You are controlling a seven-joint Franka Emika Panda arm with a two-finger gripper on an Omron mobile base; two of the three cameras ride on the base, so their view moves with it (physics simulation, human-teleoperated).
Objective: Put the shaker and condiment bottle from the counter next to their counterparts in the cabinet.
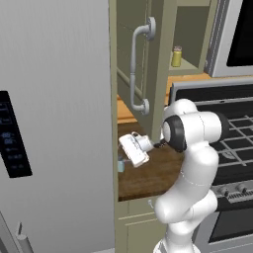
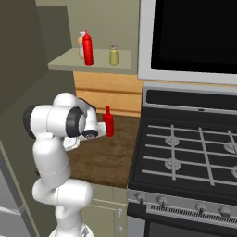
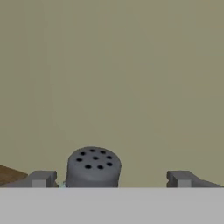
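The shaker's dark grey perforated cap [image 3: 93,167] sits low in the hand view, between the two fingertips and nearer the left one. My gripper [image 3: 111,179] is open around it and not touching. From the left base view a sliver of the pale shaker [image 1: 120,165] shows by the fridge side, just below my hand. The red condiment bottle [image 2: 108,122] stands upright on the brown counter [image 2: 106,157], right of my wrist. On the shelf of the open cabinet [image 2: 92,62] stand the counterparts: a red bottle [image 2: 87,48] and a yellow-green jar [image 2: 113,55].
The cabinet door [image 1: 129,49] with its curved grey handle [image 1: 138,69] hangs open above the counter. A tall grey fridge [image 1: 54,123] walls off the left. A stove [image 2: 194,152] lies to the right, with a microwave [image 2: 194,34] above it.
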